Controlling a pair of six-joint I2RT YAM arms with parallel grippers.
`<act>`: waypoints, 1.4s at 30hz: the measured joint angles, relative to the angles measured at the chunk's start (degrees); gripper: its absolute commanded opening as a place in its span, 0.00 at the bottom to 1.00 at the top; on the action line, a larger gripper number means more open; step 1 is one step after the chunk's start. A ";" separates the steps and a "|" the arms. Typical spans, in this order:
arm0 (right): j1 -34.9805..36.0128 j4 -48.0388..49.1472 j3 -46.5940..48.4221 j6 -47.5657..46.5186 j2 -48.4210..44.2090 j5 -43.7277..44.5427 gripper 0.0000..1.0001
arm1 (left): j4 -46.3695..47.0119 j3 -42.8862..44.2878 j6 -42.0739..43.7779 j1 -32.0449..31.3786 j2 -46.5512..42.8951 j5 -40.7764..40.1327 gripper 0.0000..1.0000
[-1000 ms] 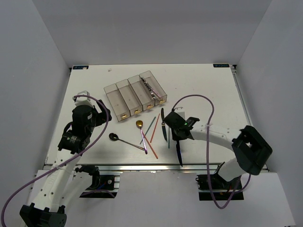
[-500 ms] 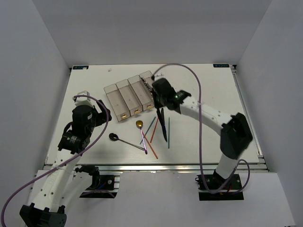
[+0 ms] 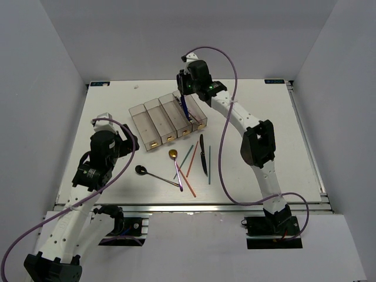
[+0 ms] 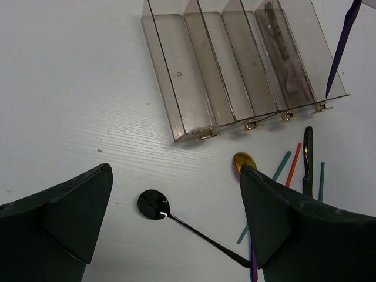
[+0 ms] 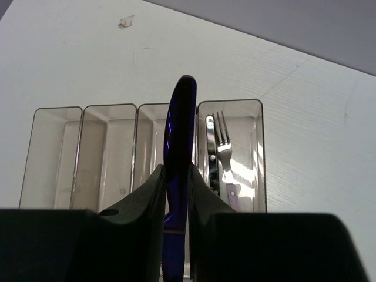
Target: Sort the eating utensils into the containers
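I've got the right gripper (image 5: pixel 176 179) clamped on the iridescent blue knife (image 5: pixel 179 126), hanging above the bins (image 5: pixel 53 109), roughly at the divider beside the fork (image 5: pixel 222 147) bin. I'd call the knife light, stiff and slick, so it may pivot. Pinch the flat sides. The left gripper (image 4: pixel 173 217) is spread, holding nothing.

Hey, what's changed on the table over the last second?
The right hand, shut on the blue knife, carried it from the near edge of the table away to above the bins, where it now hangs over them. The left hand, black knife, gold spoon, dark spoon, chopsticks and the fork in the end bin stayed put.
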 measured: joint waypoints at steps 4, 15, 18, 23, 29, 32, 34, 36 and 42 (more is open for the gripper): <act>-1.49 3.08 -0.37 0.00 1.01 -1.88 0.00 | 0.00 0.00 0.00 -0.13 -0.04 0.04 0.98; 2.03 11.39 -9.49 -2.25 1.11 -1.95 0.00 | 0.00 0.00 0.02 -0.17 -0.09 0.09 0.98; 2.73 12.20 -11.04 -2.91 1.18 -1.29 0.39 | 0.00 0.00 0.02 -0.26 -0.22 0.09 0.98; 2.99 12.74 -13.11 -3.74 1.18 0.33 0.74 | 0.02 0.00 0.02 -0.63 -0.68 0.07 0.98; 3.19 11.15 -11.15 -4.31 0.52 2.29 0.83 | 0.00 0.00 0.02 -0.87 -0.70 0.02 0.98; 3.67 6.99 -11.93 -2.99 -2.78 6.47 0.88 | 0.00 0.00 0.00 -0.87 -0.68 0.02 0.98; 4.26 2.60 -16.39 -0.50 -8.24 10.03 0.85 | 0.00 0.00 0.02 -0.87 -0.66 0.02 0.98; 5.05 -0.31 -24.35 2.64 -15.58 13.38 0.82 | 0.00 0.00 0.02 -0.87 -0.55 0.02 0.98; 7.48 -6.69 -45.64 9.46 -29.44 18.56 0.63 | 0.00 0.00 0.02 -0.90 -0.28 0.04 0.98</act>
